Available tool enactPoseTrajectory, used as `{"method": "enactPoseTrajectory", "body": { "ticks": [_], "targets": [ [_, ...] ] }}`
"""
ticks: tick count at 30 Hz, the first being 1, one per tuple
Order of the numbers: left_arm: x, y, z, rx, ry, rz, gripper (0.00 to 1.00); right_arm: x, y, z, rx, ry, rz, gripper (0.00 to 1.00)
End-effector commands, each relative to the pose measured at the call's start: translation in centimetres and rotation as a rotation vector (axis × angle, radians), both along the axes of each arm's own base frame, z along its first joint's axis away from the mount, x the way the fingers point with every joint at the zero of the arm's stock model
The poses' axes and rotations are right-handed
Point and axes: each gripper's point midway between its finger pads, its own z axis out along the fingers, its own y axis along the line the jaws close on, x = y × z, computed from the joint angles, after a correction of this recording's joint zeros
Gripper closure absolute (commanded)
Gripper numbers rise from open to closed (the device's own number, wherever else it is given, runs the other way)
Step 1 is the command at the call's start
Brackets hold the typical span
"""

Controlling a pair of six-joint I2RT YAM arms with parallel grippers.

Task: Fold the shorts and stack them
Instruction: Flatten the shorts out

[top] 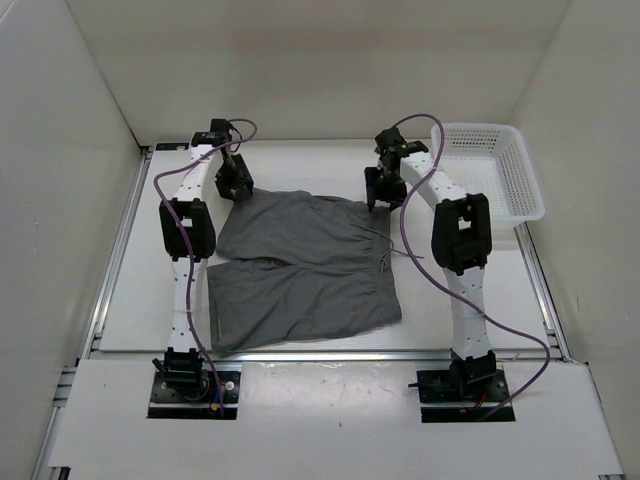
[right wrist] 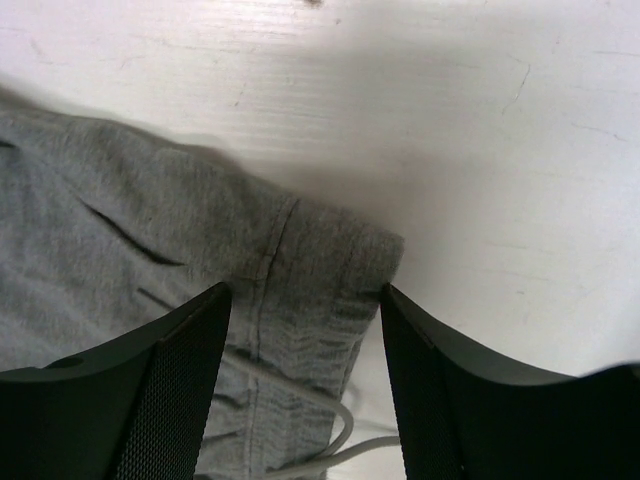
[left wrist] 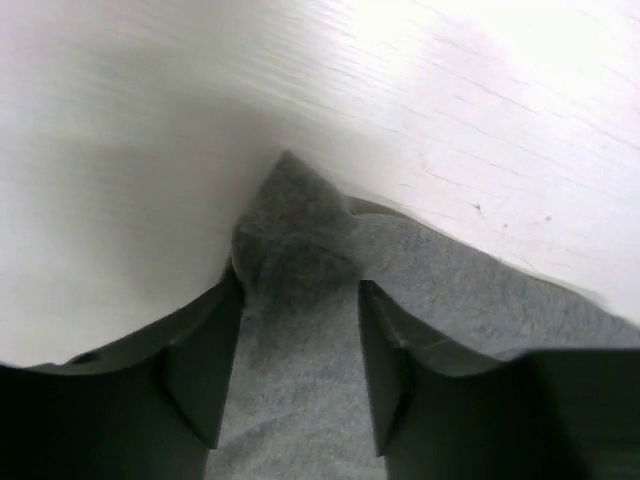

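Note:
The grey shorts (top: 300, 262) lie spread flat on the white table, waistband to the right, legs to the left. My left gripper (top: 237, 187) is open at the far left corner of the shorts; in the left wrist view the fabric corner (left wrist: 290, 230) lies between the open fingers (left wrist: 200, 360). My right gripper (top: 381, 190) is open over the far right waistband corner; in the right wrist view the ribbed waistband (right wrist: 320, 290) and its white drawstring (right wrist: 330, 420) lie between the fingers (right wrist: 170, 390).
A white mesh basket (top: 492, 168) stands at the far right of the table. The table surface (top: 300, 160) ends at metal rails left and right, with white walls around.

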Motion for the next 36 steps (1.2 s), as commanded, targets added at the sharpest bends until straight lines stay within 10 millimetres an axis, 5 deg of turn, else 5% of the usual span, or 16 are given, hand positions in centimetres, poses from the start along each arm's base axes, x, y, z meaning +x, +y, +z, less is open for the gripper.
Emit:
{"method": "enactPoseTrajectory", "body": {
  "ticks": [1,2,5,11,16,20,21,23,24,25,27,36],
  "targets": [
    [1.1,-1.6,1.2,-0.056,-0.054,-0.026,0.42,1.2,-0.3,0.3,-0.013,-0.018,0.004,0.33],
    [1.4,-1.6,1.3,-0.057,-0.066,-0.026,0.62,1.7,-0.7,0.7,-0.009,-0.031,-0.007,0.33],
    [1.3,-1.8,1.6,-0.070,-0.067,-0.031,0.89,2.4,-1.2,0.2,-0.017,-0.034,-0.021,0.35],
    [1.3,-1.8,2.6,-0.067,-0.086,-0.040,0.89,2.6,-1.7,0.1,-0.046,-0.037,-0.011,0.39],
    [1.6,-1.8,3.7,-0.069,-0.114,-0.041,0.89,2.1,-2.7,-0.8,-0.104,-0.024,0.015,0.17],
    [1.5,-1.3,3.9,-0.065,-0.115,-0.040,0.89,2.1,-2.4,-1.8,-0.095,-0.011,0.043,0.16],
    [1.3,-1.3,3.6,-0.065,-0.106,-0.040,0.89,2.4,-2.0,-1.7,-0.076,-0.020,0.048,0.20],
    [1.4,-1.3,4.1,-0.065,-0.115,-0.040,0.89,2.2,-1.2,-2.4,-0.032,-0.006,0.065,0.43],
    [1.6,-1.3,4.2,-0.065,-0.124,-0.041,0.89,2.5,-0.9,-2.0,-0.014,-0.028,0.069,0.55],
    [1.6,-1.2,4.7,-0.062,-0.136,-0.051,0.89,2.2,-0.9,-2.4,-0.010,-0.023,0.055,0.79],
    [1.6,-1.0,4.7,-0.046,-0.138,-0.054,0.89,2.8,-0.7,-1.7,0.004,-0.058,0.046,0.94],
    [3.5,1.4,9.2,-0.042,-0.263,-0.033,0.89,5.7,-0.6,3.3,0.004,-0.203,0.014,1.00]
  ]
}}
